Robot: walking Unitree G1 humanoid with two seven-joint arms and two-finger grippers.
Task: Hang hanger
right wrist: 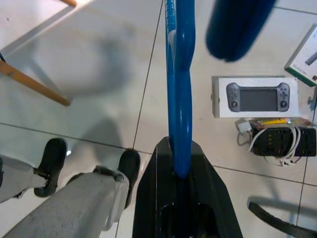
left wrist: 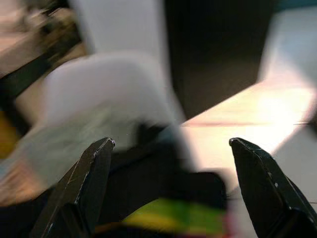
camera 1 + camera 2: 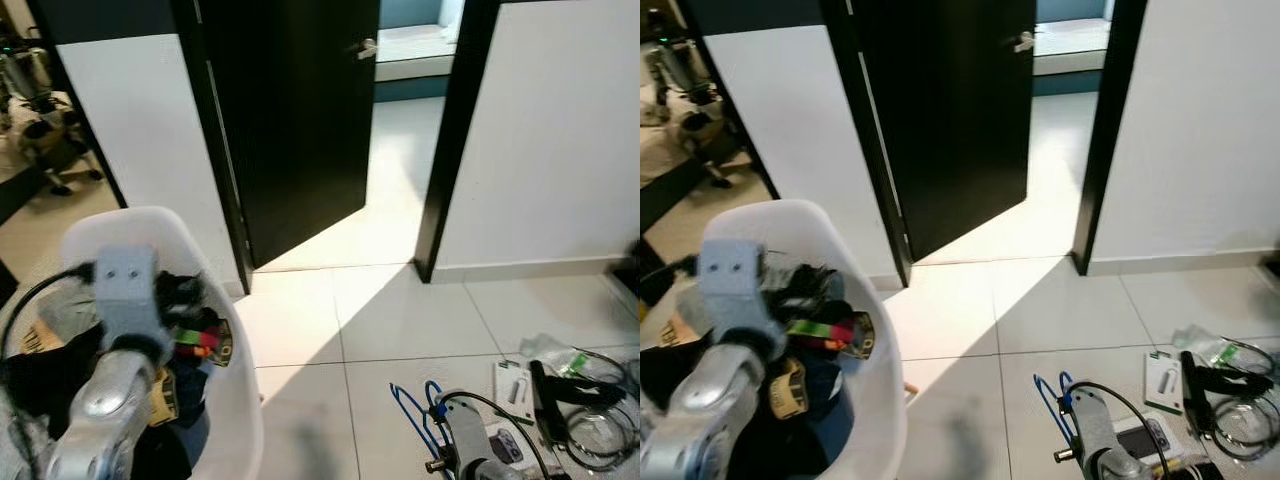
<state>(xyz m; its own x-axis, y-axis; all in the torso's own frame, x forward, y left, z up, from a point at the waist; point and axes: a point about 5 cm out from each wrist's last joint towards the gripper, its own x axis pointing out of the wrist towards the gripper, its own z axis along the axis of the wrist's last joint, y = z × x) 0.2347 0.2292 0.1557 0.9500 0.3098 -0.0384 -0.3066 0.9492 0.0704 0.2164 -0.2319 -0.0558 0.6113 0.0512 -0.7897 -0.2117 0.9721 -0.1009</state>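
Observation:
A blue plastic hanger point(image 1: 179, 99) runs straight out from my right gripper point(image 1: 179, 163), whose black fingers are shut on its bar. In the head views the same hanger point(image 3: 412, 412) hangs low over the tiled floor beside my right arm point(image 3: 462, 440). My left arm point(image 3: 115, 330) is raised over a white chair point(image 3: 225, 330) piled with clothes. The left gripper point(image 2: 171, 144) is open above that pile, with nothing between its fingers point(image 2: 94, 173).
A black door point(image 3: 290, 120) stands ajar ahead, with a dark door frame point(image 3: 445, 160) to its right and sunlit floor between. Boxes, cables and a handheld console box point(image 1: 255, 96) lie on the floor at the right. The chair's wooden legs point(image 1: 34, 84) are close.

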